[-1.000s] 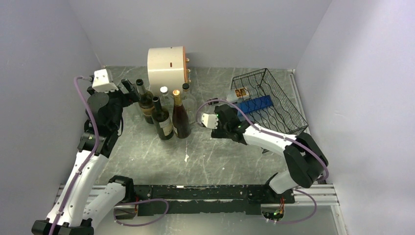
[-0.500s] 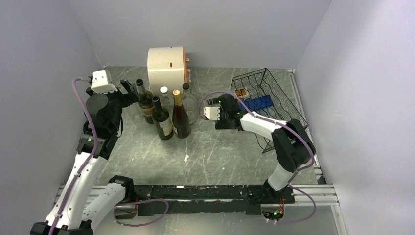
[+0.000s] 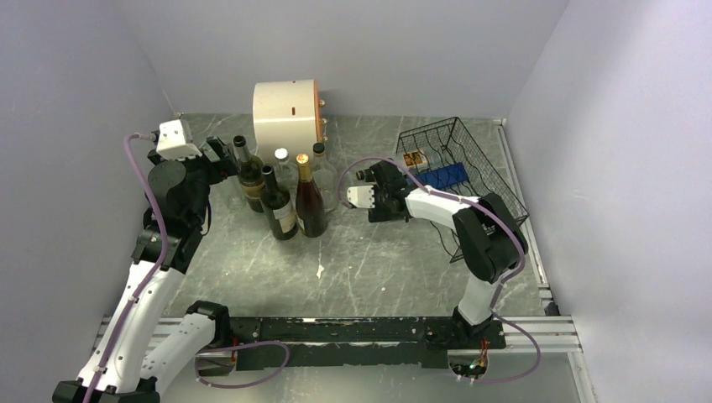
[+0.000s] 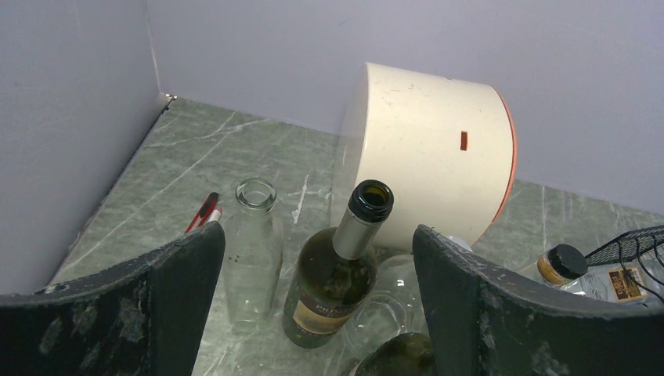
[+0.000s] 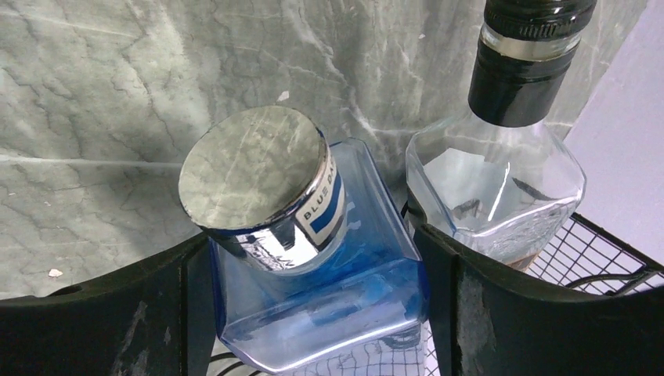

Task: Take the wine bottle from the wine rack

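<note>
The black wire-mesh wine rack lies at the back right. In it lie a blue square bottle with a silver cap and a clear bottle with a black cap. My right gripper is at the rack's open end. In the right wrist view its fingers press both sides of the blue bottle just below the cap. The clear bottle lies right beside it on the rack mesh. My left gripper is open and empty over the standing bottles, above a green bottle.
A cream drum lies on its side at the back. Several upright bottles stand grouped left of centre. An empty clear bottle and a red pen are near the left wall. Walls close in both sides.
My right gripper moved slightly and lower at the rack's open end and now sits around the blue bottle's shoulders. The left arm has barely moved.
</note>
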Motion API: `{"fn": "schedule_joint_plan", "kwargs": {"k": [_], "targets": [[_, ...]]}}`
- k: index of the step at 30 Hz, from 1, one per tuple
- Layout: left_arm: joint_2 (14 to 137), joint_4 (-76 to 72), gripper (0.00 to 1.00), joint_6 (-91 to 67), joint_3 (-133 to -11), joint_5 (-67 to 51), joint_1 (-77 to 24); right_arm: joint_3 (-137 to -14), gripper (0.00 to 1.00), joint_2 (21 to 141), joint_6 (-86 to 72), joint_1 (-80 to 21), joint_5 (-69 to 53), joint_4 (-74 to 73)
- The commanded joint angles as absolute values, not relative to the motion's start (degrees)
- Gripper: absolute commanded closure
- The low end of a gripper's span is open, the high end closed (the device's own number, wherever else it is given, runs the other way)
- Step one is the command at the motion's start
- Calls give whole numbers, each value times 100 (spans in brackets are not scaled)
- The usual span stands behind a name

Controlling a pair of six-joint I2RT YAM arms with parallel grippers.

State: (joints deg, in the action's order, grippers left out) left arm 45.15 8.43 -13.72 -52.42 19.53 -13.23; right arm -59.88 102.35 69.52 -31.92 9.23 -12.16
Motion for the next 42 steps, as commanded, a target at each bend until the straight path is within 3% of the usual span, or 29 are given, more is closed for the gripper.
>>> {"fn": "schedule_joint_plan", "kwargs": {"k": [1, 8, 19, 42], "targets": [[4516, 717, 7, -1292, -5318, 2027, -1351, -6078, 15, 10328, 7048, -3161, 642, -1398], [4500, 712, 7, -1309, -5319, 2008, -1351, -5977, 26, 10475, 7164, -3151, 484, -1374], [4475, 706, 7, -1318, -5310, 1989, -1351, -6008, 56, 10225, 6955, -3407, 217, -1491], [4518, 720, 7, -1327, -5317, 1952, -1345, -4972, 97, 8831, 6524, -4077, -281, -1255]]}}
